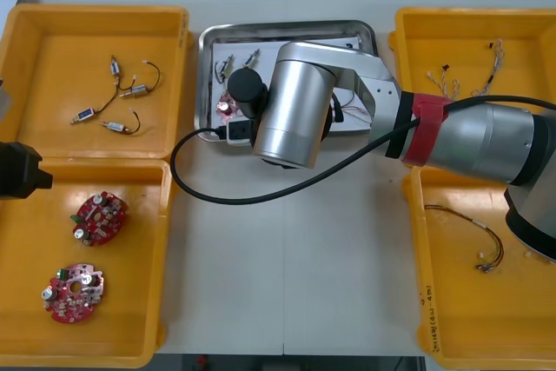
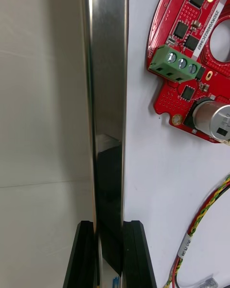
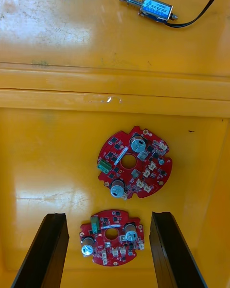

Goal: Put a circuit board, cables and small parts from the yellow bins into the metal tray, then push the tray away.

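My right gripper (image 2: 109, 254) is shut on the near rim of the metal tray (image 2: 108, 77), one finger outside the rim and one inside. The tray (image 1: 208, 41), white inside, lies between the far bins, partly under my right arm (image 1: 295, 110). In it are a red circuit board (image 2: 191, 53) (image 1: 228, 106), a red and yellow cable (image 2: 203, 211) and small metal parts (image 1: 228, 65). My left gripper (image 3: 109, 216) hangs open above the near left yellow bin (image 3: 48, 173), over two circuit boards (image 3: 134, 161) (image 3: 111, 237).
The far left bin (image 1: 52, 32) holds several small metal parts with black cables (image 1: 122, 93). Thin cables lie in the far right bin (image 1: 469, 76) and the near right bin (image 1: 478, 236). The right arm's black cable loops over the table (image 1: 226, 188).
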Action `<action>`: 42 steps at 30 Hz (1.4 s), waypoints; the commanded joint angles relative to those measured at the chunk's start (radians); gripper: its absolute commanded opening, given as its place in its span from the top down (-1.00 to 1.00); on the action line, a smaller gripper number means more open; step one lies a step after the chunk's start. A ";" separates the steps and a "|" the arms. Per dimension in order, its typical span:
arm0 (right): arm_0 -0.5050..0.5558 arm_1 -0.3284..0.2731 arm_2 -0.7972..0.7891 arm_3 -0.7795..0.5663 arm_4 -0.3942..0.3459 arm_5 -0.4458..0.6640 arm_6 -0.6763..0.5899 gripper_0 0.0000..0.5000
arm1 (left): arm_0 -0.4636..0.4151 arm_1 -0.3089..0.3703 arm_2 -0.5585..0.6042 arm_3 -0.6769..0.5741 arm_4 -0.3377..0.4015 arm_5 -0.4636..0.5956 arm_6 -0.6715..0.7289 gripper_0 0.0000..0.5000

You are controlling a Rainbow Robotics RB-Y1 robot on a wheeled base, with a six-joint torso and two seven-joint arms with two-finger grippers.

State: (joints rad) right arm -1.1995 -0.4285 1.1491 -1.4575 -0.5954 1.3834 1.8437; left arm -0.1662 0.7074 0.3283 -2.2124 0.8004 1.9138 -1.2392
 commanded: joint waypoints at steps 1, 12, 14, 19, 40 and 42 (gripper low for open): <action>-0.068 0.020 0.008 0.020 -0.011 -0.023 0.043 1.00 | 0.025 0.040 0.032 -0.030 0.008 0.006 -0.069 -1.00; -0.123 0.063 0.009 0.144 -0.049 -0.067 0.066 1.00 | 0.025 0.040 0.032 -0.030 0.008 0.006 -0.069 -1.00; -0.124 0.068 0.009 0.158 -0.049 -0.076 0.071 1.00 | 0.025 0.040 0.032 -0.030 0.008 0.006 -0.069 -1.00; -0.135 0.077 0.009 0.187 -0.050 -0.095 0.081 1.00 | 0.025 0.040 0.032 -0.030 0.008 0.006 -0.069 -1.00; -0.167 0.079 0.009 0.295 -0.052 -0.208 0.109 1.00 | 0.025 0.040 0.032 -0.030 0.008 0.006 -0.069 -1.00; -0.169 0.080 0.009 0.304 -0.052 -0.219 0.112 1.00 | 0.025 0.040 0.032 -0.030 0.008 0.006 -0.069 -1.00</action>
State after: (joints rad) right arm -1.3036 -0.3681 1.1511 -1.1649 -0.6401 1.1847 1.9077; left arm -0.1660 0.7074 0.3284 -2.2128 0.8006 1.9138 -1.2392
